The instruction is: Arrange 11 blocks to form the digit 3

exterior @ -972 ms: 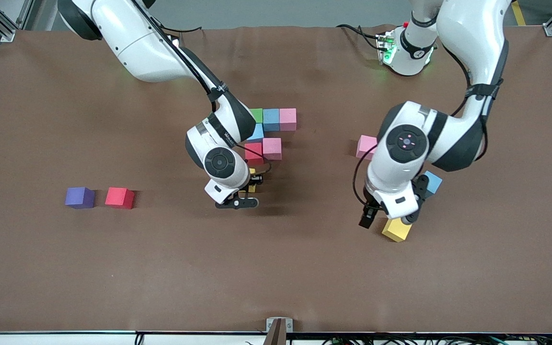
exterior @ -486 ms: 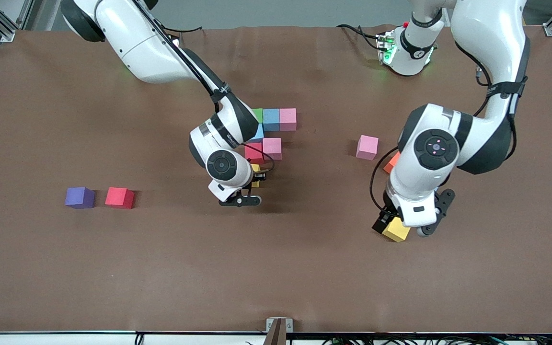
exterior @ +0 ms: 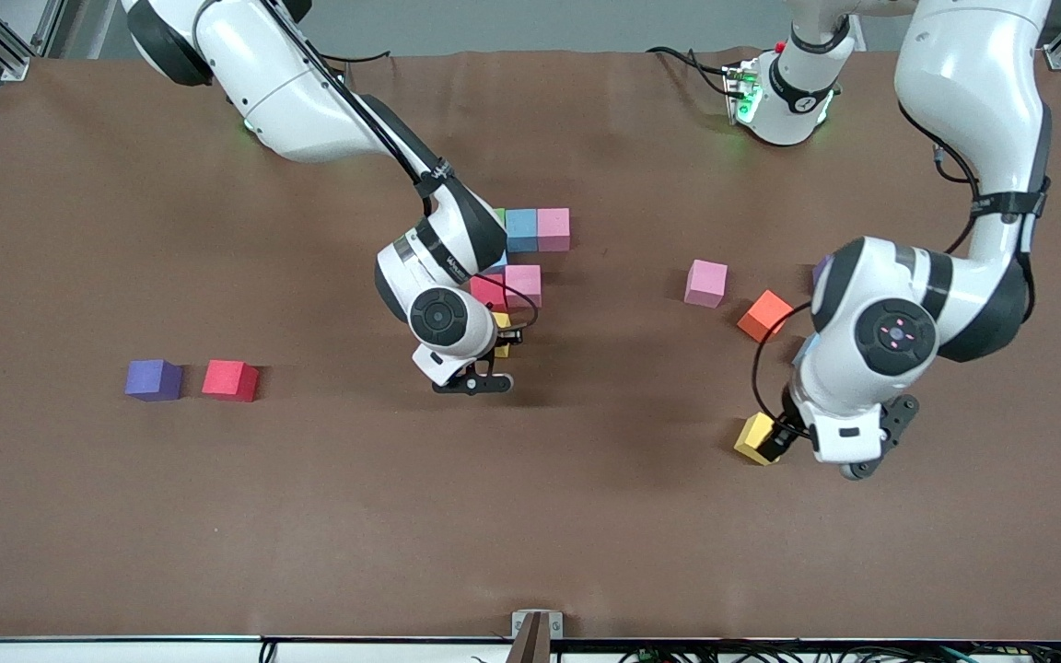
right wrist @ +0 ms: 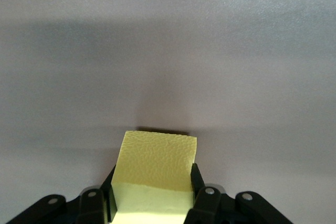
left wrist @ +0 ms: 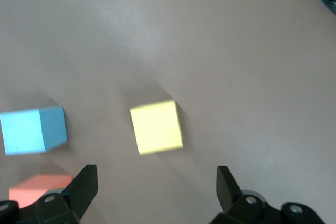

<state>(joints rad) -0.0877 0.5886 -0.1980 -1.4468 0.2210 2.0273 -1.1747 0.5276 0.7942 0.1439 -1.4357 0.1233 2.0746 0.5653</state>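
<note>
Right claw [right wrist: 152,203] clenched on a yellow block [right wrist: 157,174] mid-counter; left claw [left wrist: 157,182] wide open over another yellow block [left wrist: 156,127].

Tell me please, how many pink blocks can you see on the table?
3. One beside the light blue block, one beside the red block, one alone near the orange block. The arms may hide more.

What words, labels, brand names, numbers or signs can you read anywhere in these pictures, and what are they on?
None can be read.
The blocks, such as the yellow block under the left gripper and the one held in the right gripper, have plain faces.
A dark band on the right arm's wrist carries small print, too small to read.
</note>
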